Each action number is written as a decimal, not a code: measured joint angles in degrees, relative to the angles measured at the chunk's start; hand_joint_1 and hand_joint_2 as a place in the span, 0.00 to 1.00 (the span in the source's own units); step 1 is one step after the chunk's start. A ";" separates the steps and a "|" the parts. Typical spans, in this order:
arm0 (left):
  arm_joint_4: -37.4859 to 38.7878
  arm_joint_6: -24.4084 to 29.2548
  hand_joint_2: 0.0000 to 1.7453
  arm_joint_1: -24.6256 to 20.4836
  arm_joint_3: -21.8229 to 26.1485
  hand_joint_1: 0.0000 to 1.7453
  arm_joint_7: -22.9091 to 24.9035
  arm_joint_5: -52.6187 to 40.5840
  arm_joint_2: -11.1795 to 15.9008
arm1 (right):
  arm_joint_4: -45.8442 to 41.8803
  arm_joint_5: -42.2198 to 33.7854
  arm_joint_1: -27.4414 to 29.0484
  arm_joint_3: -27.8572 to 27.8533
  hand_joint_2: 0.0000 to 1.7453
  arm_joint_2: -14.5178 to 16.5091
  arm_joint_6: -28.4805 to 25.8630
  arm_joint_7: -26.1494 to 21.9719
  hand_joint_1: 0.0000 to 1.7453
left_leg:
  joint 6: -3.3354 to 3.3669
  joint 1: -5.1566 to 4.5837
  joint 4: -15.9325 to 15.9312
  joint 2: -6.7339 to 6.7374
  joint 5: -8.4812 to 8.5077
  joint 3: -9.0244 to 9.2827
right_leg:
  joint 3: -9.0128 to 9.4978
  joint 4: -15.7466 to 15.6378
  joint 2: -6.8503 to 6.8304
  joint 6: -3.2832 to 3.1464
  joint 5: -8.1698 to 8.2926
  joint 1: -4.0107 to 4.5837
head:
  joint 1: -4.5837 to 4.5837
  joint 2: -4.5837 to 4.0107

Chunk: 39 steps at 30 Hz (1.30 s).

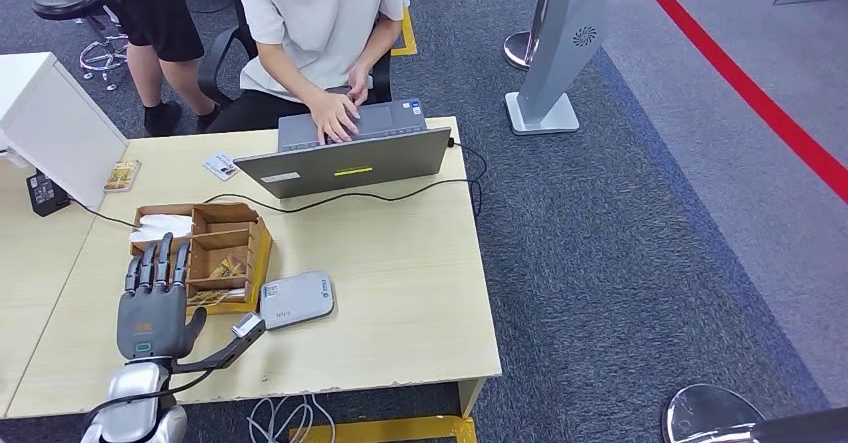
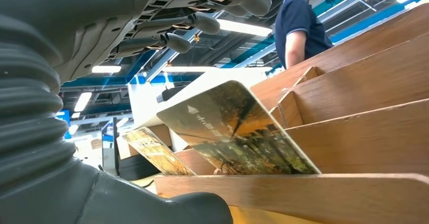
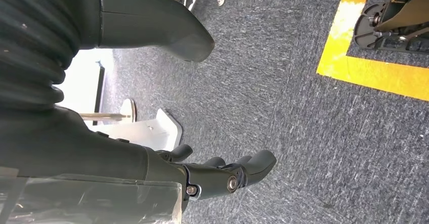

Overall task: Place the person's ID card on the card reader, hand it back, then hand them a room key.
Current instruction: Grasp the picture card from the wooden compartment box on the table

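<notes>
The left arm comes up from the near edge of the table [image 1: 400, 303], and the left hand [image 1: 152, 303] lies flat, palm down, at the near left corner of the wooden box [image 1: 238, 225]. Its fingers [image 1: 160, 261] are straight and close together, pointing away from the robot, their tips over the box's left compartments; the thumb [image 1: 195, 328] sticks out to the right. The hand holds nothing.

In the left wrist view the fingers [image 2: 202, 19] stretch out above a key card [image 2: 238, 133] that leans tilted in a slot of the box, with clear air between card and fingertips. A second card [image 2: 154, 150] leans in a slot further back. Whether the palm touches the box's edge is hard to tell from these angles.

The card reader [image 1: 296, 299], a grey flat device, lies on the table touching the box's near right corner, just right of the thumb. A small card [image 1: 221, 166] that may be the ID card lies on the far side of the table, beside the laptop [image 1: 345, 158], well apart from the hand. A person [image 1: 320, 23] sits behind the laptop with one hand on it and the other at the edge nearest them.

The right hand [image 3: 217, 176] hangs beside the robot over the grey carpet [image 3: 283, 82], fingers loosely extended with a slight curl, thumb apart, nothing in it.
</notes>
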 joint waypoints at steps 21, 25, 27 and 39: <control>0.20 0.00 1.00 -0.68 -0.74 0.55 -1.33 -0.01 -0.11 | 0.00 0.00 0.00 0.52 1.00 -0.09 0.08 -0.20 0.00 | 0.00 0.00 0.00 0.00 0.00 0.00 | 0.00 0.00 0.00 0.00 0.00 0.00 | 0.01 0.01; 0.20 0.00 1.00 -0.69 -0.74 1.00 -1.84 0.00 -0.32 | 0.00 0.00 0.00 0.53 1.00 -0.11 0.08 -0.20 0.00 | 0.00 0.00 0.00 -0.01 0.00 0.00 | 0.00 0.00 0.00 0.00 0.00 0.00 | 0.01 0.01; 0.22 0.00 1.00 -0.70 -0.74 1.00 -2.49 0.01 -0.39 | 0.00 0.00 0.00 0.53 1.00 -0.11 0.08 -0.20 0.00 | 0.00 0.00 0.00 0.00 0.00 0.00 | 0.00 0.00 0.00 0.00 0.00 0.00 | 0.01 0.00; 1.59 0.10 1.00 -0.79 1.29 1.00 -9.95 0.27 -1.51 | 0.00 -0.07 0.00 0.55 1.00 -0.25 0.09 -0.24 0.00 | 0.00 0.00 0.00 -0.01 0.00 0.00 | 0.01 0.00 -0.01 0.00 0.00 0.00 | 0.00 0.00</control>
